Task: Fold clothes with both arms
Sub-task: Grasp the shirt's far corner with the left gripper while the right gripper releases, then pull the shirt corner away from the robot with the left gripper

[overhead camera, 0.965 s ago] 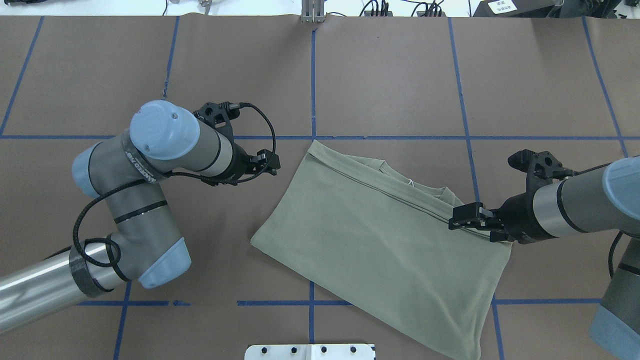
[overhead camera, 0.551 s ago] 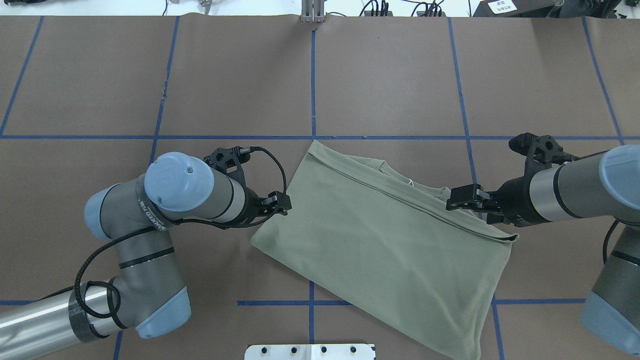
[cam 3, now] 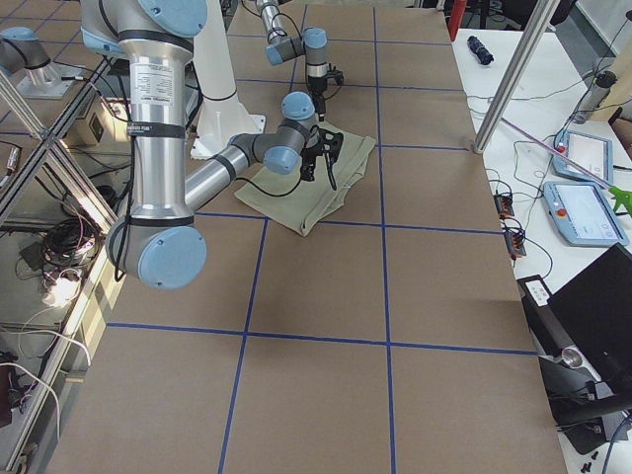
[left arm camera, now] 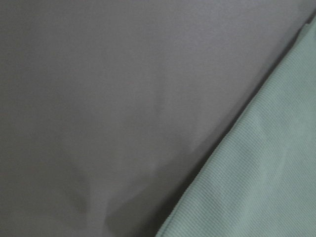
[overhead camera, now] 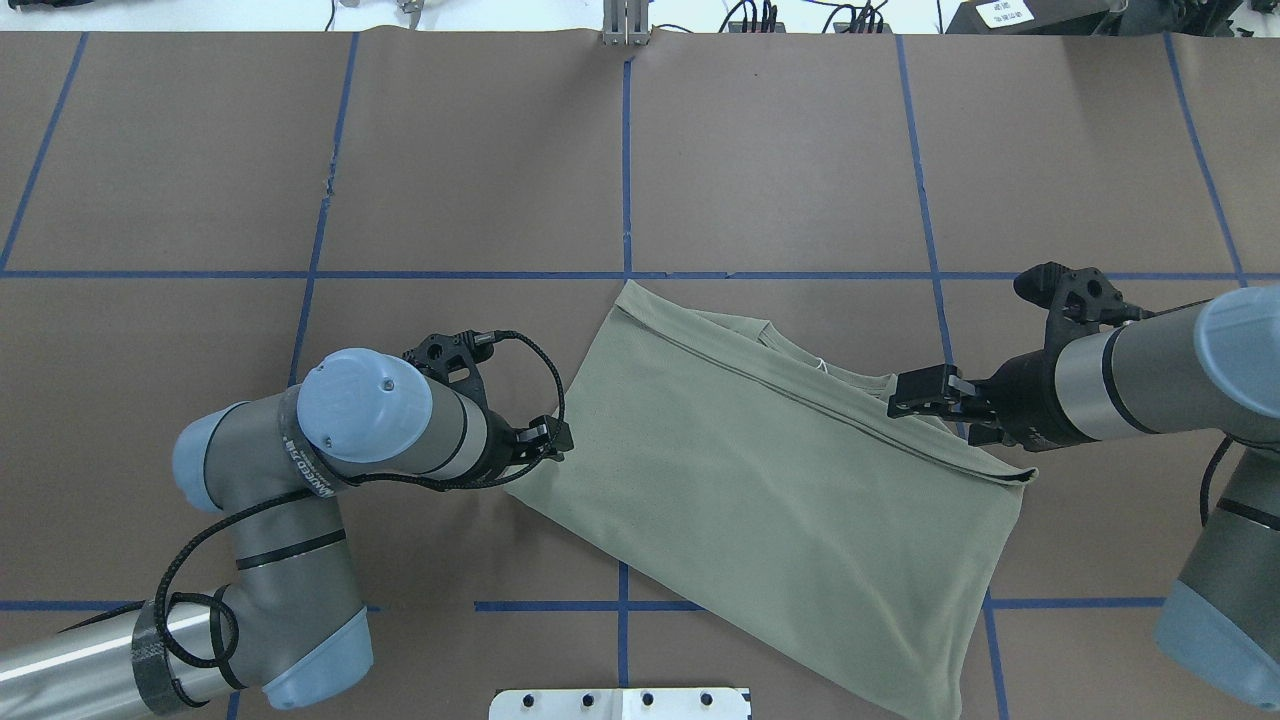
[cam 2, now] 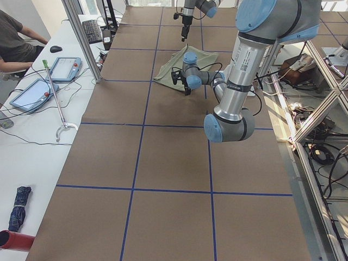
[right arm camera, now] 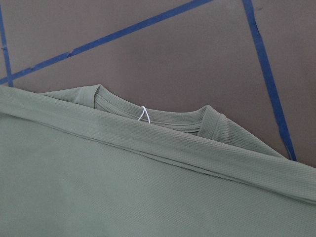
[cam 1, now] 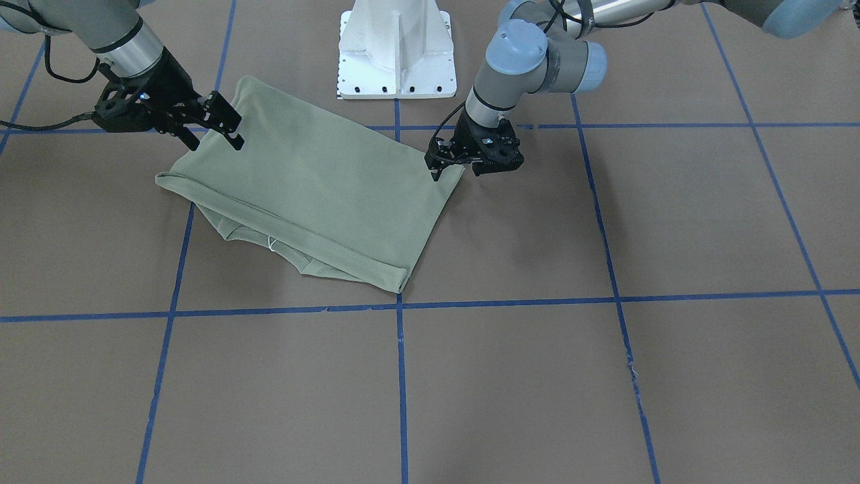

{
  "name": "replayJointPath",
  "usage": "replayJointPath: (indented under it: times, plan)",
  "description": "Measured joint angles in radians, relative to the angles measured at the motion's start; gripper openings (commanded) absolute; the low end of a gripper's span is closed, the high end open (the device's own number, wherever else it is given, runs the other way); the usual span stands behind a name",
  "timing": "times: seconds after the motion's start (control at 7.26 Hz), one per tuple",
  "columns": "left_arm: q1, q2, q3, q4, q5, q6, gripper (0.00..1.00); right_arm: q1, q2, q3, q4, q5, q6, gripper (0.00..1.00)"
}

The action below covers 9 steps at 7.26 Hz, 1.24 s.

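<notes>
Left claw (cam 1: 445, 163) sits low at the shirt's (overhead camera: 760, 480) corner, just left of centre in the overhead frame, with its tips at the cloth edge. Its fingers are apart, not pinched on fabric. Right claw (cam 1: 216, 138), fingers spread and holding nothing, hovers over the doubled edge near the collar (right arm camera: 148, 123) at centre right. The shirt lies folded in half on the table (overhead camera: 800, 150), slanting from centre down to lower right.

To do this step well, each claw should probably take a corner through both layers, not just the top one. The two should then lift level and travel together, so the cloth stays taut and the fold lands square.

Writing: a white loop (right arm camera: 143, 114) at the collar bears no text. The band (overhead camera: 300, 462) on the left arm and a white sign (overhead camera: 1005, 12) at upper right carry print — too small to read.
</notes>
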State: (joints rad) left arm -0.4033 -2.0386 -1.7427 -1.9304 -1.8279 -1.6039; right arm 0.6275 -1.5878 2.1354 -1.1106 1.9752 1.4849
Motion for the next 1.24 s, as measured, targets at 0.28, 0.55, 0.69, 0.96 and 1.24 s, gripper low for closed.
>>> replayJointPath:
  times: [0.28, 0.55, 0.69, 0.96, 1.24]
  plan:
    - [0.002, 0.001, 0.001, 0.000, 0.001, -0.002, 0.15, 0.001, 0.000, 0.000, 0.000, 0.000, 0.000, 1.00]
    - [0.006, 0.001, 0.002, -0.001, 0.000, -0.001, 0.00, 0.001, 0.000, 0.000, 0.000, -0.001, 0.000, 1.00]
    - [0.009, 0.002, 0.000, 0.000, -0.001, 0.000, 0.00, 0.002, 0.000, 0.002, 0.000, -0.001, 0.000, 1.00]
    - [0.005, 0.005, -0.010, 0.008, -0.003, 0.001, 0.00, 0.003, 0.000, 0.004, 0.000, -0.001, 0.000, 1.00]
    - [-0.059, 0.005, -0.004, 0.053, 0.001, 0.009, 0.00, 0.003, 0.000, 0.005, 0.000, -0.001, 0.000, 1.00]
